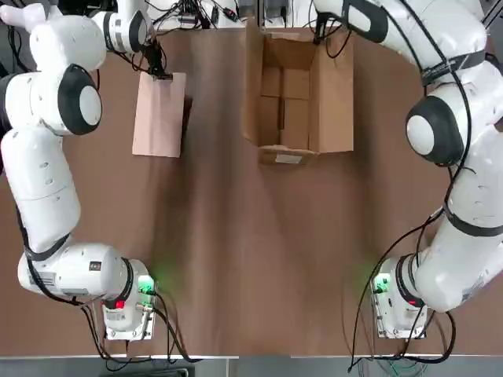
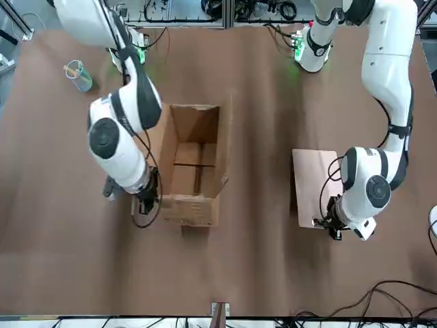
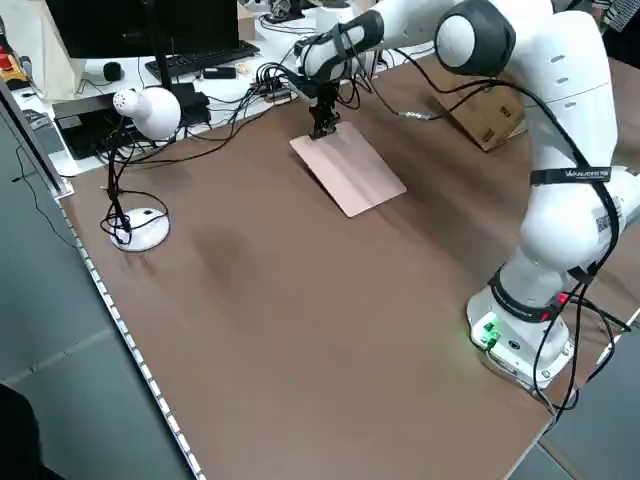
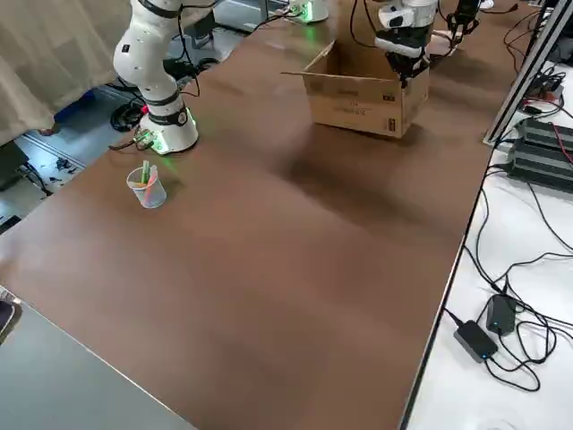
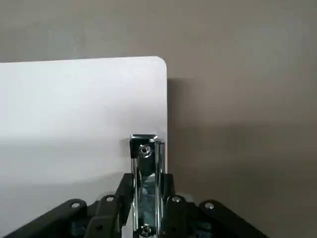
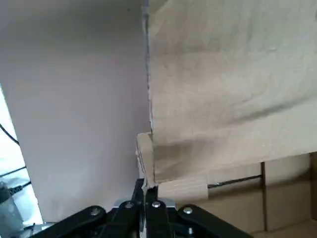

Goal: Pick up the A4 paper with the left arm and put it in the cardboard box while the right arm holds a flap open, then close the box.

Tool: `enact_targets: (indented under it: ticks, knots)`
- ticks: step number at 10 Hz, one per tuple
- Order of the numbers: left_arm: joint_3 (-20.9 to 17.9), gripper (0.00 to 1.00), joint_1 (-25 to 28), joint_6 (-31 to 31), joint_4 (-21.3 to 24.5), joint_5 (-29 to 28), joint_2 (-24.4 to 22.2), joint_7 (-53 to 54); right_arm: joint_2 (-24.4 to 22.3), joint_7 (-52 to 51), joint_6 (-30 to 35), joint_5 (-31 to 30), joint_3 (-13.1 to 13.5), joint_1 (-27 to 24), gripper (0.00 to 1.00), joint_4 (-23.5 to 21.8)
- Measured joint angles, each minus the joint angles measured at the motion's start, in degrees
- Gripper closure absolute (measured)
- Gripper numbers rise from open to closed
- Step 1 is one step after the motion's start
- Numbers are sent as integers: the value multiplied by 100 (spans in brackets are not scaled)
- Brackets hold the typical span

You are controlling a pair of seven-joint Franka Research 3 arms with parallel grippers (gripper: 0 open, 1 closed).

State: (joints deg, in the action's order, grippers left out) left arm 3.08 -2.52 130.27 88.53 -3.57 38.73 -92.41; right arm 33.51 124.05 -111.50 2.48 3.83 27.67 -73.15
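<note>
Work looks roughly halfway along to me: flat pale pinkish-tan rectangular sheet is in the left hand, whose fingers are closed on the silver metal clip at one short end. Judging by the shadow beside it, I'd say the sheet is up off the brown surface, but it is well apart from the box, out on the robot's left side of it. Over at the box's far end, the right hand is closed on a corner of the long brown flap on the robot's right, and that flap stands folded outward, so the holding part seems in order. What's left, as I reckon it, is carrying the sheet across, lowering it in, letting go and folding the flaps shut. Oblong brown corrugated cardboard box is wide open at the top, a white printed label on its near small end; inside I can see only bare cardboard and the seams of its bottom, no sheet. Another container, a small clear plastic cup, stands on the surface off to the robot's right, holding a few coloured pens, and looks to have no part in this.
</note>
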Motion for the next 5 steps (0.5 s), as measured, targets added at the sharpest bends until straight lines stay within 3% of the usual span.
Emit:
enact_targets:
  ticks: [5]
  knots:
    - [0, 71, 39, -1179, -625, 79, -307, 306, 406, 477, -444, -8, 6, 501, 96, -2]
